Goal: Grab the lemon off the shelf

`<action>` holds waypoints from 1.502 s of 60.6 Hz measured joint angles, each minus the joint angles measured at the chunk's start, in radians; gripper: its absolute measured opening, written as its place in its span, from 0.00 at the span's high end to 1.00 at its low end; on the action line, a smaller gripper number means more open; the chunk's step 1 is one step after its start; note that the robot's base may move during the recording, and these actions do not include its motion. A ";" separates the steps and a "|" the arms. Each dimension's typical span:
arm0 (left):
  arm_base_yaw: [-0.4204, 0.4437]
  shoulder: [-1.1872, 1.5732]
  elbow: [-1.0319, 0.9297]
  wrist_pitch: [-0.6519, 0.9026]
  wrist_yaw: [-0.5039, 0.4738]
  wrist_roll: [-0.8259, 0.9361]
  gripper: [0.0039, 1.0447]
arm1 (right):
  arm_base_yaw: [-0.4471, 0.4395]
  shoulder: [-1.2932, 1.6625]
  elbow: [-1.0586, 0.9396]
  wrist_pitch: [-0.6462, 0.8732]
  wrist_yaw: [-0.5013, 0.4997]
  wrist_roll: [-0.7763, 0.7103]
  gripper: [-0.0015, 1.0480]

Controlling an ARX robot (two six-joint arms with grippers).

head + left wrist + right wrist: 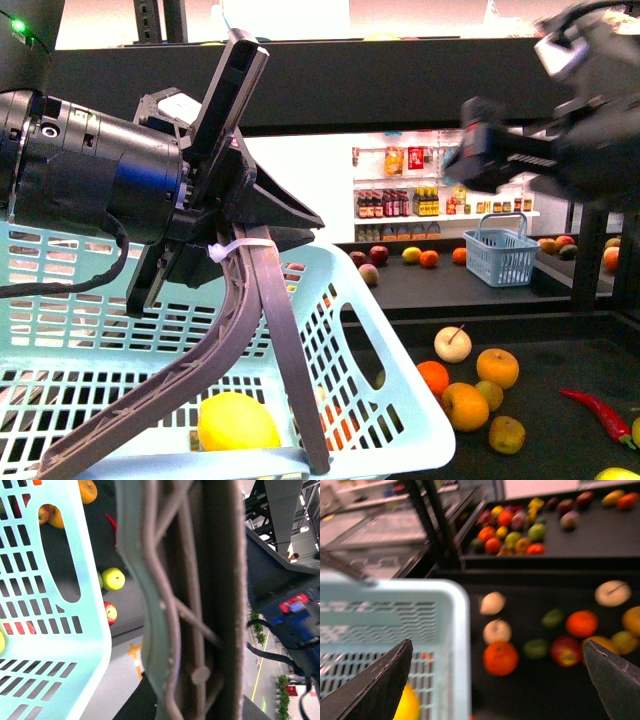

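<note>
The lemon (238, 422) is bright yellow and lies inside a light-blue slotted basket (385, 400). My left gripper (240, 245) is shut on the basket's grey handle (275, 340) and holds it up in front of the black shelf deck (565, 365). In the left wrist view the handle (175, 605) fills the space between the jaws. My right gripper (500, 150) is blurred at the upper right, above the shelf. In the right wrist view it (495, 680) is open and empty over the basket rim (455, 630), with the lemon (406, 706) showing below one finger (375, 690).
Oranges, apples and other fruit (470, 385) lie on the near deck, with a red chili (598, 412) at the right. A small blue basket (500, 252) and more fruit sit on the far deck. White wall shelves of bottles (400, 200) stand behind.
</note>
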 joint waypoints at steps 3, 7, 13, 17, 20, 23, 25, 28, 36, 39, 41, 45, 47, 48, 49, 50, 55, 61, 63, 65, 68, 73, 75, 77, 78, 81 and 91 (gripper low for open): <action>0.000 0.000 0.000 0.000 0.000 0.000 0.91 | -0.026 -0.087 -0.067 -0.013 -0.004 -0.014 0.02; 0.000 0.000 0.000 0.000 0.001 0.000 0.91 | -0.062 -0.234 -0.183 -0.030 0.005 -0.031 0.02; 0.000 0.000 0.000 0.000 0.002 0.000 0.91 | -0.109 -0.435 -0.320 -0.086 0.019 -0.061 0.02; 0.000 0.000 0.000 0.000 0.001 0.000 0.91 | -0.102 -0.597 -0.420 -0.130 0.108 -0.085 0.11; 0.000 0.000 0.000 0.000 0.002 0.000 0.91 | -0.096 -0.713 -0.496 -0.165 0.128 -0.098 0.18; 0.000 0.000 0.000 0.000 0.003 -0.001 0.91 | -0.089 -0.838 -0.583 -0.217 0.128 -0.105 0.26; -0.001 0.000 0.000 0.000 0.004 -0.001 0.91 | -0.089 -0.911 -0.631 -0.254 0.129 -0.108 0.31; 0.000 0.000 0.000 0.000 0.003 -0.001 0.91 | -0.089 -1.040 -0.700 -0.316 0.133 -0.113 0.39; 0.000 0.000 0.000 0.000 0.000 0.003 0.91 | -0.089 -1.280 -0.823 -0.375 0.133 -0.121 0.61; 0.000 0.000 0.000 0.000 0.000 0.003 0.91 | -0.089 -1.301 -0.843 -0.372 0.133 -0.121 0.67; 0.000 0.000 0.000 0.000 0.001 0.002 0.91 | -0.089 -1.311 -0.856 -0.370 0.133 -0.122 0.73; 0.000 0.000 0.000 0.000 0.002 0.002 0.91 | -0.089 -1.323 -0.877 -0.365 0.133 -0.123 0.83; 0.000 0.000 0.000 0.000 0.002 0.002 0.91 | -0.089 -1.330 -0.888 -0.363 0.135 -0.123 0.90; 0.000 0.000 0.000 0.000 0.002 0.002 0.91 | -0.089 -1.331 -0.890 -0.362 0.135 -0.123 0.90; 0.000 0.000 0.000 0.000 0.002 0.002 0.91 | -0.089 -1.333 -0.894 -0.360 0.134 -0.123 0.94; 0.000 0.000 0.000 0.000 0.001 0.002 0.91 | -0.089 -1.336 -0.896 -0.360 0.135 -0.124 0.95; 0.000 0.000 0.000 0.000 0.001 0.003 0.91 | -0.089 -1.352 -0.912 -0.354 0.133 -0.124 0.93; 0.000 0.000 0.000 0.000 0.001 0.002 0.91 | -0.089 -1.365 -0.930 -0.351 0.133 -0.124 0.93; 0.000 0.000 0.000 0.000 0.001 0.002 0.91 | -0.089 -1.368 -0.936 -0.349 0.134 -0.124 0.93; 0.000 0.000 0.000 0.000 0.000 0.003 0.91 | -0.089 -1.372 -0.941 -0.348 0.133 -0.124 0.93; 0.000 0.000 0.000 0.000 0.000 0.003 0.91 | -0.089 -1.377 -0.947 -0.346 0.133 -0.124 0.93; 0.000 0.000 0.000 0.000 0.001 0.003 0.91 | -0.089 -1.387 -0.958 -0.345 0.133 -0.124 0.93; 0.000 0.000 0.000 0.000 0.001 0.002 0.91 | -0.089 -1.389 -0.960 -0.344 0.133 -0.124 0.93; 0.000 0.000 0.000 0.000 0.001 0.002 0.91 | -0.089 -1.391 -0.962 -0.343 0.134 -0.124 0.93; 0.000 0.000 0.000 0.000 0.001 0.002 0.91 | -0.089 -1.393 -0.965 -0.342 0.133 -0.124 0.93; 0.000 0.000 0.000 0.000 0.001 0.003 0.91 | -0.089 -1.398 -0.972 -0.340 0.133 -0.124 0.93; 0.000 0.000 0.000 0.000 0.001 0.003 0.91 | -0.089 -1.418 -0.991 -0.337 0.134 -0.124 0.93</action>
